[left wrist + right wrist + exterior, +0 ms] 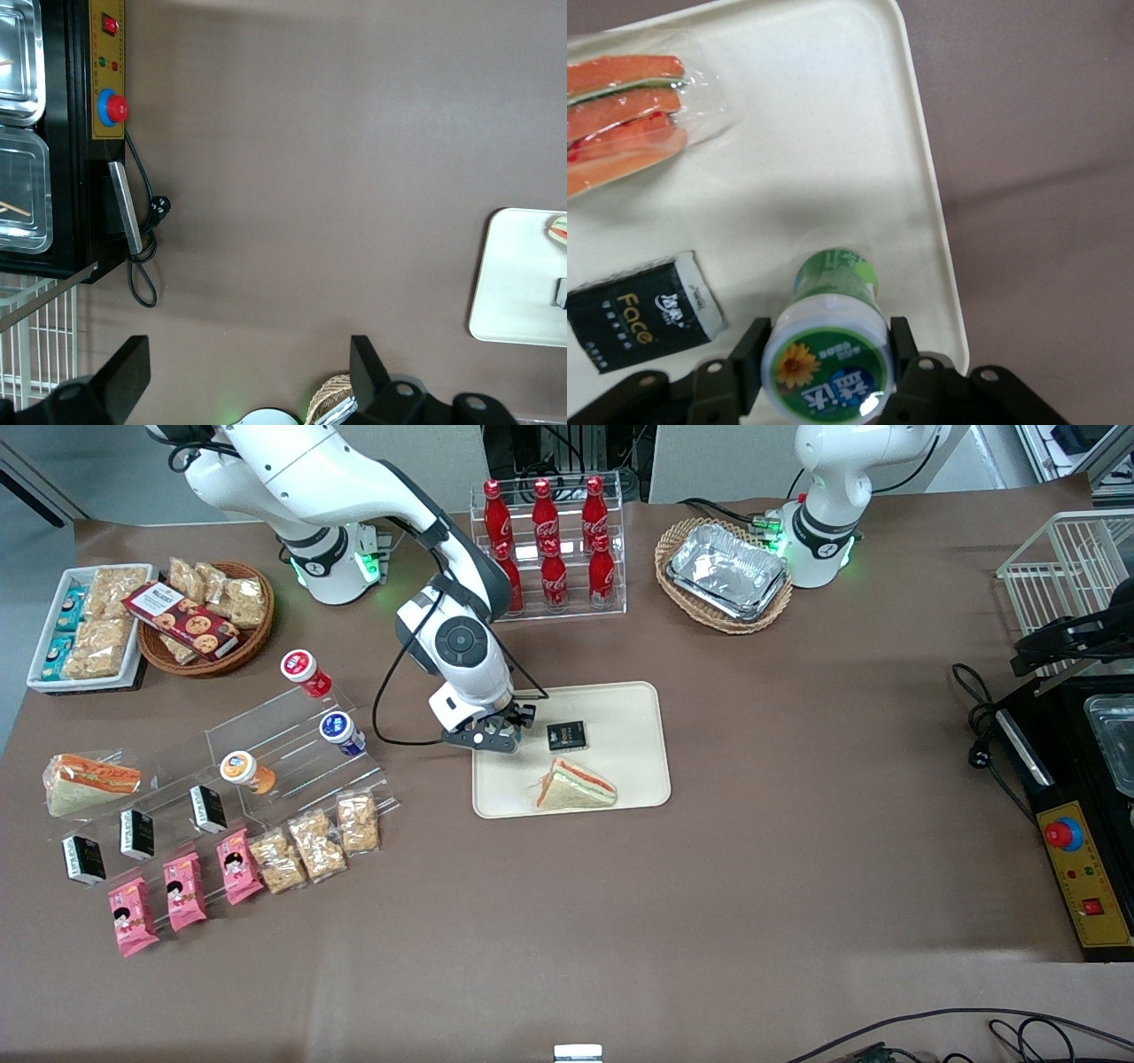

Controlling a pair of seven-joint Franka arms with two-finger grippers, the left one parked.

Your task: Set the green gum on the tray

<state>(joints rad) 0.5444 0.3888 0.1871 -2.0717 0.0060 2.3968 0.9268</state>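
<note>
Green gum (831, 345) clenched in the hand (828, 376) above the tray (833, 133); its base hidden.

bare tray (833, 133) below gripper (826, 372), black packet (642, 319) beside

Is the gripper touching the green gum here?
Touching. The right wrist view shows the gripper, above the tray, with both fingers pressed against the green gum.
</note>
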